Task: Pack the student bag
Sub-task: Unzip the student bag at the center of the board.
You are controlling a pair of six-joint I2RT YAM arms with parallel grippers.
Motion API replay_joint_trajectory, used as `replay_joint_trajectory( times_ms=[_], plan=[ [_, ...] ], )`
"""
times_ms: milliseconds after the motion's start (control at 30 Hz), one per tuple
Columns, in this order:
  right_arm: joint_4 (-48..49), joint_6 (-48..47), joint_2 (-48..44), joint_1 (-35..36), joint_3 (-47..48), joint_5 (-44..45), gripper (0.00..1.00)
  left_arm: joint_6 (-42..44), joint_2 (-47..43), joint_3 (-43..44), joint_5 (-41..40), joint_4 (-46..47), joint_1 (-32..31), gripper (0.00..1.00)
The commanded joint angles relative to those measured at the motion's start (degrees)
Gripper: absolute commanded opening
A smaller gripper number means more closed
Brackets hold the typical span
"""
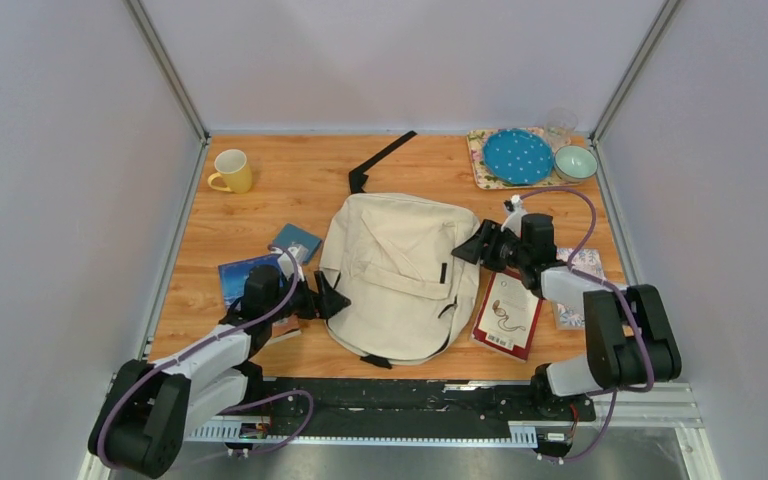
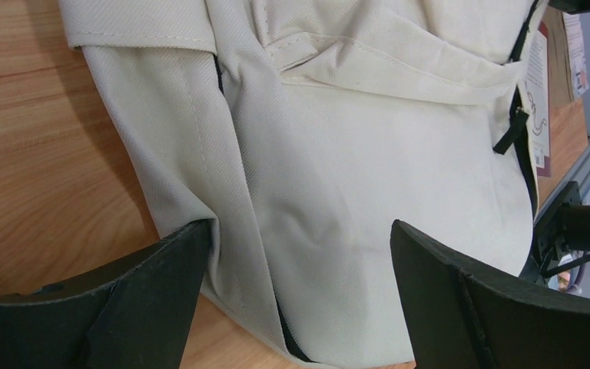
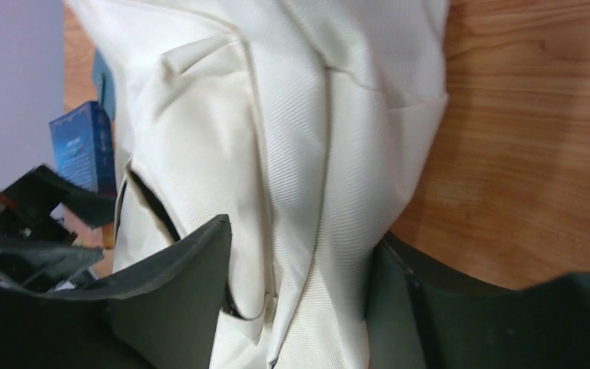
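From above, the bag (image 1: pixel 400 275) lies flat at frame centre, with the left claw (image 1: pixel 328 298) and right claw (image 1: pixel 470 248) at its opposite edges, likely to open it. Left wrist: claw released, straddling the bag's edge. Right wrist: fingers (image 3: pixel 184 292) flank a fold at lower centre; I cannot tell whether they grasp it.

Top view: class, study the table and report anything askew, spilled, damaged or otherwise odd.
Nothing is spilled or visibly damaged. The student bag lies flat at a slant, with one black strap trailing loose behind it. The red book beside it also lies crooked.
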Motion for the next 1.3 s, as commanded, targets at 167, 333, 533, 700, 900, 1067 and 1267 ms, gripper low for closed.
replay_joint_trajectory(
  times_ms=[167,333,533,700,900,1067,1267],
  plan=[
    [-1.4,-0.7,-14.0,0.8,-2.7,-9.9,0.84,2.7,7.0,5.8,-0.2,-2.9,-0.8,0.96],
    [-1.9,-1.9,-11.9,1.0,-1.2,-10.9,0.85,3.2,9.4,6.5,3.4,1.0,-0.8,0.94],
    [-3.0,-4.0,-9.0,3.7,0.4,-10.6,0.85,3.0,12.7,6.2,8.6,6.8,-0.9,0.90],
    [-4.7,-6.1,-7.8,4.7,0.7,-6.5,0.66,3.0,15.6,7.0,9.6,7.9,-0.8,0.88],
    [-6.7,-7.5,-4.9,4.6,1.1,1.2,0.23,4.1,14.6,7.1,8.1,5.6,-0.9,0.86],
    [-5.9,-5.1,-4.5,4.6,1.9,1.0,0.00,5.5,12.3,9.0,6.3,0.9,-0.8,0.84],
    [-12.1,4.2,-13.6,2.1,2.5,9.4,0.00,6.0,3.4,14.3,-0.9,-9.5,-0.8,0.96]
  ],
)
